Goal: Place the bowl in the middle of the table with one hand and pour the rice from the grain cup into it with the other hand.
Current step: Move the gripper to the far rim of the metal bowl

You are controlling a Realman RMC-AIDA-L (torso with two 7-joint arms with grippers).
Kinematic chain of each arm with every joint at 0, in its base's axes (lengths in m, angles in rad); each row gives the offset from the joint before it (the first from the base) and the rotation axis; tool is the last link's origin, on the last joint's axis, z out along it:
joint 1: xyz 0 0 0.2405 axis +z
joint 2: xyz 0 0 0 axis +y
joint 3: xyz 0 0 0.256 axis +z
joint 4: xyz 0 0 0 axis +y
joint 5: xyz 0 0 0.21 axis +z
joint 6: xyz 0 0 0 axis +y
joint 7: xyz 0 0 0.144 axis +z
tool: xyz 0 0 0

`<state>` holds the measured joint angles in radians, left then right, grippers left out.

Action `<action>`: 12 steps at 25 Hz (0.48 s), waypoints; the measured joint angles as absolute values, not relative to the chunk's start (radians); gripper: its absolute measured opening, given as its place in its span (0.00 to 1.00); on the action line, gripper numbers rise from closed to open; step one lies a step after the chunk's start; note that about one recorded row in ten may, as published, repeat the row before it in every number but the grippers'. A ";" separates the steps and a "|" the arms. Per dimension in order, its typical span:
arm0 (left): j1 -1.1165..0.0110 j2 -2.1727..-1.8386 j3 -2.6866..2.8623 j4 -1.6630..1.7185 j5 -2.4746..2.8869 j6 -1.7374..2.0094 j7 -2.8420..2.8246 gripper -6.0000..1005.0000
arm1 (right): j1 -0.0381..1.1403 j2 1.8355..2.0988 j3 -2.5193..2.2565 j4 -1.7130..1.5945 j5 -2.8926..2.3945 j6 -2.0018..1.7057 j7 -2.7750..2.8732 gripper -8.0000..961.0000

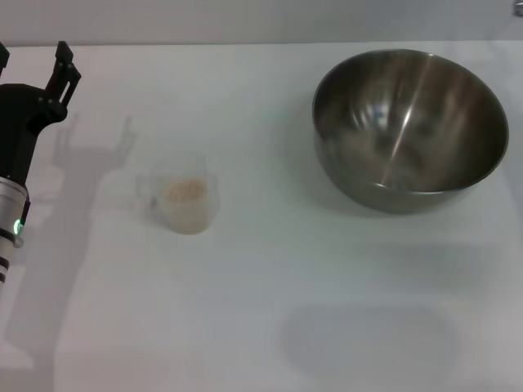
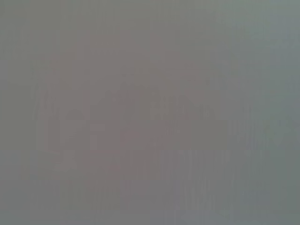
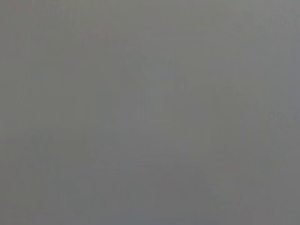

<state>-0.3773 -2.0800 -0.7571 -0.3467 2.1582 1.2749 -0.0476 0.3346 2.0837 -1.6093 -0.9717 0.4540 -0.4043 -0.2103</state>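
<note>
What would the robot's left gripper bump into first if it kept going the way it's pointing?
Probably nothing. In the head view the left gripper points toward the far edge of the table, with only bare tabletop ahead. The grain cup and bowl sit off to its side. Its height is unclear.

- One bowl [image 1: 410, 126] is counted, of stainless steel, on the table [image 1: 270, 310].
- One grain cup [image 1: 183, 196] is counted, of clear plastic with a single side handle.
- One heap of rice [image 1: 185, 190] is seen inside that cup; the grains cannot be counted.
- One table is seen.
- One gripper is seen, the left gripper [image 1: 34, 64], at the table's left edge.
- Nothing countable is shown in either wrist view.
</note>
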 joint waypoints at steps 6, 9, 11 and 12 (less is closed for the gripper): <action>-0.380 -2.080 -0.759 -0.348 2.158 1.282 -0.048 0.84 | 0.312 2.082 -1.493 -1.384 0.453 0.381 -0.218 0.68; -0.381 -2.080 -0.760 -0.348 2.158 1.282 -0.048 0.84 | 0.324 2.080 -1.442 -1.472 0.453 0.600 -0.218 0.68; -0.381 -2.079 -0.764 -0.348 2.158 1.283 -0.048 0.84 | 0.356 2.076 -1.336 -1.570 0.453 0.911 -0.219 0.68; -0.381 -2.079 -0.764 -0.348 2.158 1.283 -0.048 0.84 | 0.356 2.076 -1.336 -1.570 0.453 0.911 -0.219 0.68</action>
<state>-0.3809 -2.0794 -0.7644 -0.3482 2.1583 1.2825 -0.0476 0.3561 2.0765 -1.3362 -1.5702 0.4525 0.9110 -0.2187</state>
